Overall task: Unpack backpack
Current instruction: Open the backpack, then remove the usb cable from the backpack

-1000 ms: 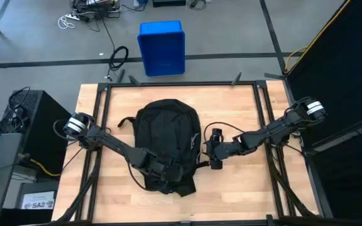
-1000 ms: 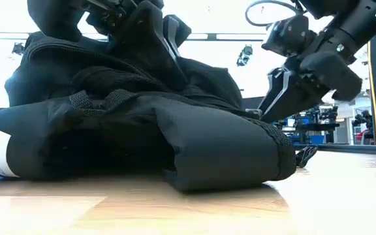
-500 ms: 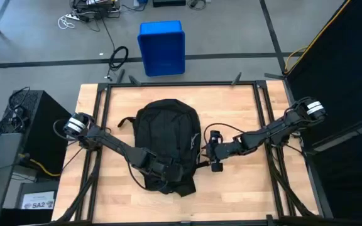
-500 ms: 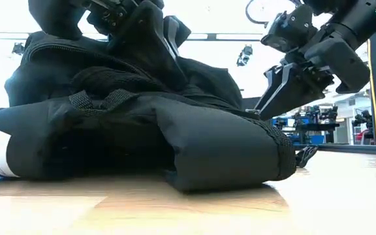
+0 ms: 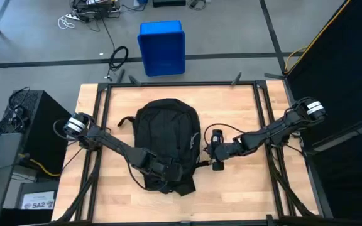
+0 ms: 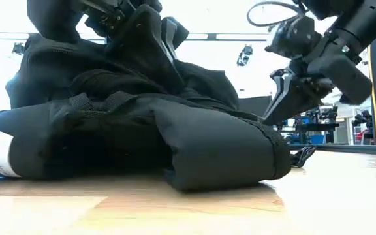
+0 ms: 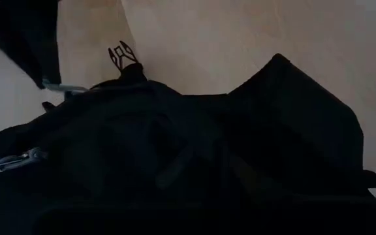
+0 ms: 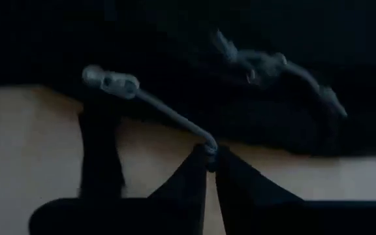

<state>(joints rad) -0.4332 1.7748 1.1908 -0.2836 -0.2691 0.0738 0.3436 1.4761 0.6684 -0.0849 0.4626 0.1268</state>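
While the left gripper [image 5: 168,169] stays on top of the backpack [image 5: 166,135], fingers partly seen, the right gripper [image 8: 210,158], pinching a zipper pull cord [image 8: 175,116], has drawn back slightly, likely tugging the zip open.

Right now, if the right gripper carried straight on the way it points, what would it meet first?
Probably the backpack: the right gripper, shut on a zipper pull cord, faces its black side just beyond; depth is unclear.
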